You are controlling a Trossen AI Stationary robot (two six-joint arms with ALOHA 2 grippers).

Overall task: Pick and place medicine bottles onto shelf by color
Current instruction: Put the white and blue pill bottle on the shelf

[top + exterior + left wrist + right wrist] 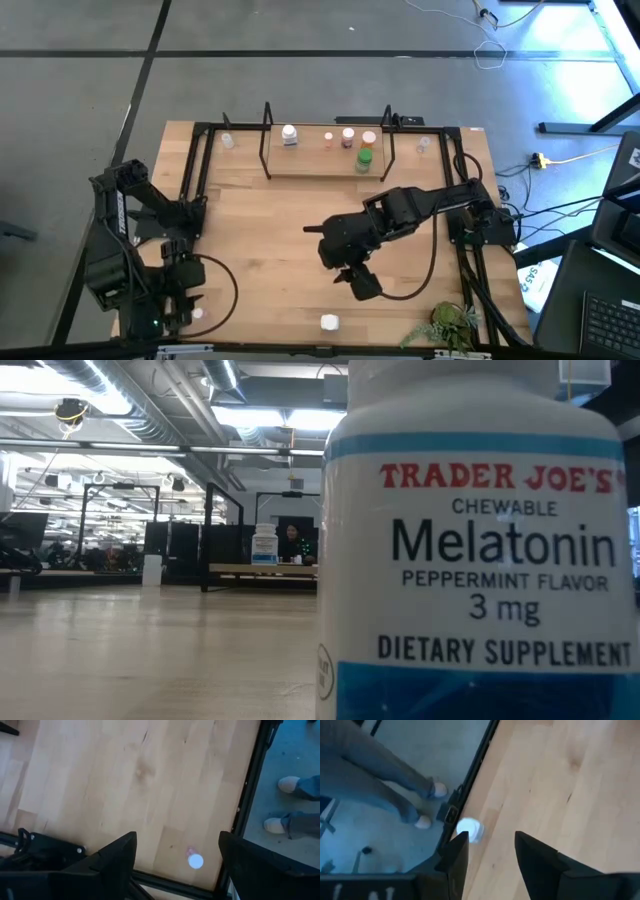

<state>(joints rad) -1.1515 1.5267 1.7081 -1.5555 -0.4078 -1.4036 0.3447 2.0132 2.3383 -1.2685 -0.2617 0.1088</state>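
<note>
The shelf (325,165) stands at the table's far edge and carries several small bottles: a white one (290,135), pink or orange ones (348,137) and a green one (364,160). A white bottle (329,322) (470,829) stands by the near edge; it fills the low view as a Melatonin bottle (480,560). My right gripper (364,288) (490,840) hovers open well above and short of it. Another tiny white-capped bottle (197,313) (195,861) stands at the near left corner, below my open left gripper (185,298) (177,842).
Two pale small bottles (228,142) (424,145) stand outside the shelf at the far corners. A leafy plant (450,325) sits at the near right corner. A black frame (200,170) borders the table. A person's legs and shoes (290,785) (415,795) show beside the near edge.
</note>
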